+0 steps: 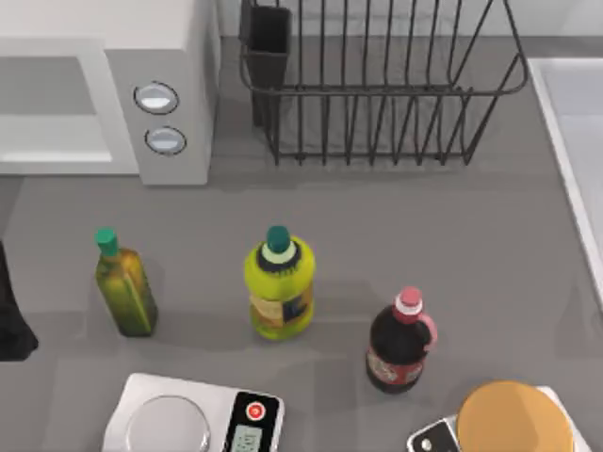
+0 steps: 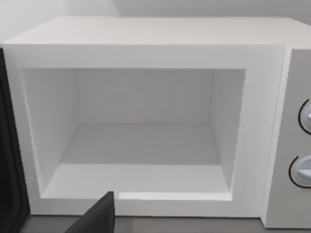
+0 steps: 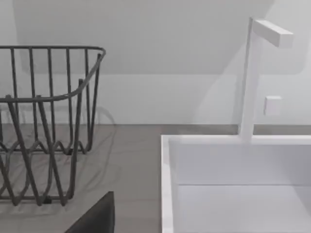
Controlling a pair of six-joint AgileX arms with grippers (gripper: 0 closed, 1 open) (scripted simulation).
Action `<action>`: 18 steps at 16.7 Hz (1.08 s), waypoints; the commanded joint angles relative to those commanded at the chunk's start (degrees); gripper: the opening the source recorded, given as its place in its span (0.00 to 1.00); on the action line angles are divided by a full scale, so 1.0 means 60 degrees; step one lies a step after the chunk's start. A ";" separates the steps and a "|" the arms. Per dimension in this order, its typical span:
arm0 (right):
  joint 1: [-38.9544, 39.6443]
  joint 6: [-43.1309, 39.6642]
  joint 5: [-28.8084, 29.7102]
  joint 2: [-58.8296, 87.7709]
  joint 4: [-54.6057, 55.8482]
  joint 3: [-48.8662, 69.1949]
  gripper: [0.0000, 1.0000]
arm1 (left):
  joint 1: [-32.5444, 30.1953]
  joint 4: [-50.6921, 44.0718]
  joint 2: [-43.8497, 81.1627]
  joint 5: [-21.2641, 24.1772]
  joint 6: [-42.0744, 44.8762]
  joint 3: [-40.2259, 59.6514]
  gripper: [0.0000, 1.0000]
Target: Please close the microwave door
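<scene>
The microwave [image 1: 174, 56] is a large white box at the table's back left, with two round silver dials [image 1: 156, 98] on its grey panel. In the left wrist view its cavity [image 2: 146, 141] stands open and empty, seen straight on from close by. A dark upright strip [image 2: 10, 155] at the cavity's far side from the dials looks like the edge of the swung-out microwave door. A dark part of my left gripper [image 2: 97, 216] pokes in low, in front of the cavity's sill. My left arm [image 1: 11, 315] is at the table's left edge.
A black wire dish rack [image 1: 377, 85] stands at the back, right of the microwave. In front are an olive bottle [image 1: 124, 282], a yellow-green bottle [image 1: 279, 282], a dark red-capped bottle [image 1: 400, 344], a scale [image 1: 193, 419] and a bread plate [image 1: 513, 419]. My right gripper [image 3: 95, 216] faces the white sink [image 3: 167, 160].
</scene>
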 joint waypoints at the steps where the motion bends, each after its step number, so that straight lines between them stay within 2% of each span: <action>1: 0.0000 0.0000 0.0000 0.0000 0.0000 0.0000 1.00 | 0.0000 0.0000 0.0000 0.0000 0.0000 0.0000 1.00; 14: 0.0000 0.0000 0.0000 0.0000 0.0000 0.0000 1.00 | 0.0000 0.0000 0.0000 0.0000 0.0000 0.0000 0.02; 18: 0.0000 0.0000 0.0000 0.0000 0.0000 0.0000 1.00 | 0.0000 0.0000 0.0000 0.0000 0.0000 0.0000 0.00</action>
